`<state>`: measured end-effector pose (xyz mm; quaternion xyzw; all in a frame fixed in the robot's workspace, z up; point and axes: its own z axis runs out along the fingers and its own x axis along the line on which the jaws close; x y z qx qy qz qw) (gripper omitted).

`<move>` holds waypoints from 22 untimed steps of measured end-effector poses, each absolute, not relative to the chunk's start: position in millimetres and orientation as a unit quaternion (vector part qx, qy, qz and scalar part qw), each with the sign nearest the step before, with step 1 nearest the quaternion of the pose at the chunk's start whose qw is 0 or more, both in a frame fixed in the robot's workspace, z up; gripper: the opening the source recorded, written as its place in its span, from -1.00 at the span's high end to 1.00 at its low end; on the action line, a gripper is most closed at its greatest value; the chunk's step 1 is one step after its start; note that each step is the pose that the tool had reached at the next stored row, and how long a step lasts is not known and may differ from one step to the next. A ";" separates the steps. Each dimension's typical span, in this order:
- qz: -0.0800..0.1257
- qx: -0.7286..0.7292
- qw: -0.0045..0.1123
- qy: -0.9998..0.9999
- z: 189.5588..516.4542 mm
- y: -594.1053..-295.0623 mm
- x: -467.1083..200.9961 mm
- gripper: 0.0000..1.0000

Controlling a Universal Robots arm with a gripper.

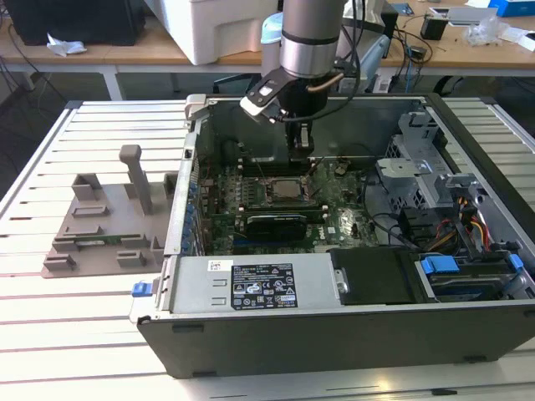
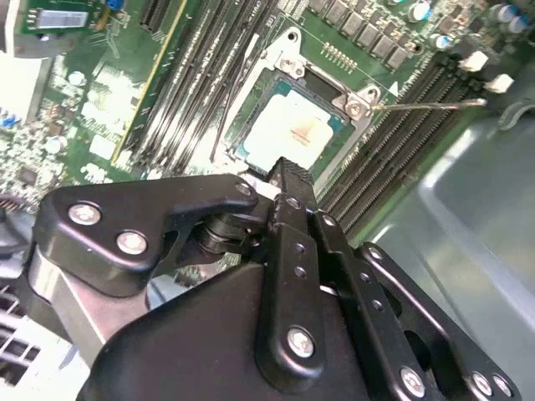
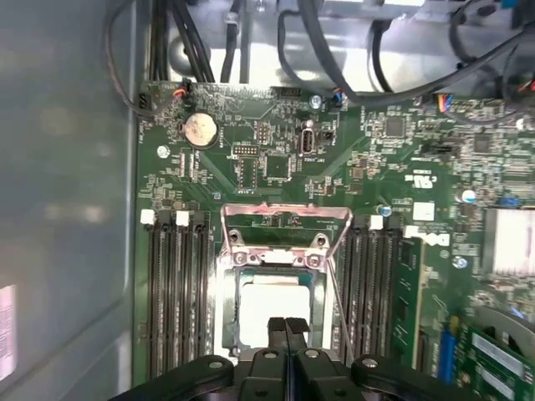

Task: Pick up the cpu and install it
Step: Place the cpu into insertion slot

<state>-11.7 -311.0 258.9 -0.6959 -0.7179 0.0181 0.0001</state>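
The gripper [image 3: 286,327] hangs inside the open computer case [image 1: 334,334], its two fingers [image 2: 290,180] pressed together with nothing between them. The cpu [image 3: 266,311] lies flat in the motherboard's socket [image 3: 227,301], directly beneath the fingertips. In both wrist views the tips overlap one edge of the chip, but I cannot tell whether they touch it. The cpu is square, so it has no long axis. Its shiny metal top faces up, and its edges run parallel to the socket frame and to the memory slots [image 3: 171,292] on either side. The socket's load plate [image 3: 284,210] stands hinged open.
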 end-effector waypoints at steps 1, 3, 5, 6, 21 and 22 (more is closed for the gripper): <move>0.018 -0.696 0.000 -0.718 264.0 -311.0 -11.8 0.79; 0.018 -0.696 0.000 -0.718 268.5 -311.0 -11.8 0.79; 0.018 -0.696 0.000 -0.718 273.6 -311.0 -11.7 0.79; 0.018 -0.696 0.000 -0.718 275.0 -311.0 -11.7 0.79; 0.018 -0.696 0.000 -0.718 323.1 -311.0 -11.7 0.79; 0.018 -0.696 0.000 -0.718 325.5 -311.0 -11.8 0.79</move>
